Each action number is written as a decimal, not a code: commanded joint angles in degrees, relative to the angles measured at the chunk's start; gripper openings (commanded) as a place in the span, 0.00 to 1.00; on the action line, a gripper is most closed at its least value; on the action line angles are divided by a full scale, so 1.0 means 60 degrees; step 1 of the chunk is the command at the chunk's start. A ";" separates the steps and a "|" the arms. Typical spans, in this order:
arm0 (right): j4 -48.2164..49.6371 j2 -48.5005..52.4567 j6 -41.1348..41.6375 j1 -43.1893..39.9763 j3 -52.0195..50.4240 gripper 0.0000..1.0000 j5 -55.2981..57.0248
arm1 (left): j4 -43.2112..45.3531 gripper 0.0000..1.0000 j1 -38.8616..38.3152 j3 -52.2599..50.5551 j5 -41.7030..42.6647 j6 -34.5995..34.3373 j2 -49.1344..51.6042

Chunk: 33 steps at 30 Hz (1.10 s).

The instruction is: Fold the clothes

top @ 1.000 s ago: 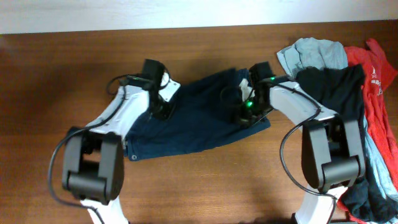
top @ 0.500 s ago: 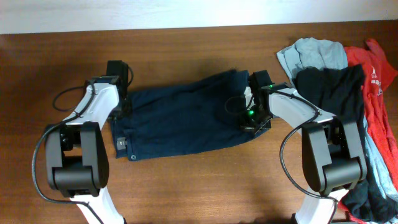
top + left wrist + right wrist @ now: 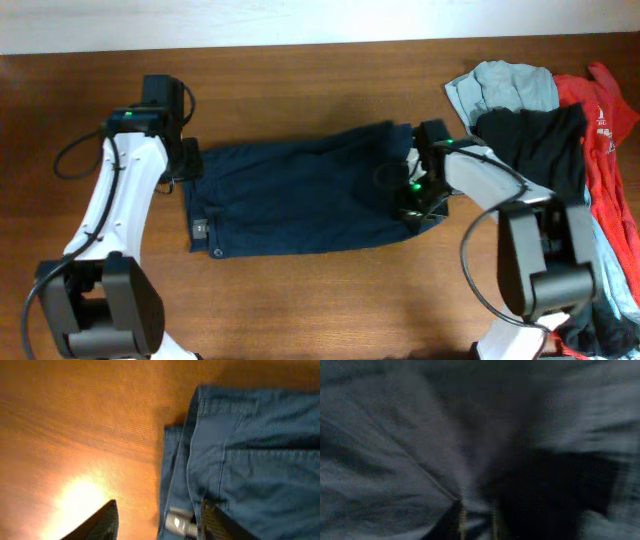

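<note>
- Counter: shorts lie spread mid-counter, waistband left. The step looks like flattening before the first fold.
- Your left fingers: half open, empty, hovering over the waistband corner. Close here next.
- Your right fingers: blurred, slightly open at the leg end.

Brown wooden table, grain visible, with a bright glare spot in the left wrist view just beside the left claw. Navy shorts lie flat on the wood, stretched between the two claws. Waistband end with button sits at the left claw, leg end under the right claw. Past the right claw, on its side away from the shorts, a heap of clothes sits on the table. Light blue garment is nearest, black garment is draped over it, red shirt is farthest out.
</note>
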 commanded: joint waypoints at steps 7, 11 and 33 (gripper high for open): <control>-0.0040 -0.1042 -0.0208 -0.0189 -0.0029 0.33 -0.0382 | 0.1009 0.75 0.1413 -0.2014 0.3446 0.0204 0.0441; 0.0062 -0.1045 -0.0900 -0.0022 -0.0029 0.33 -0.1126 | 0.1767 0.81 0.1457 -0.2769 0.3657 0.0423 0.0506; 0.0834 -0.0168 -0.1617 0.0867 -0.0029 0.44 -0.0645 | 0.3738 0.09 0.1457 -0.3920 0.6306 0.0889 0.2146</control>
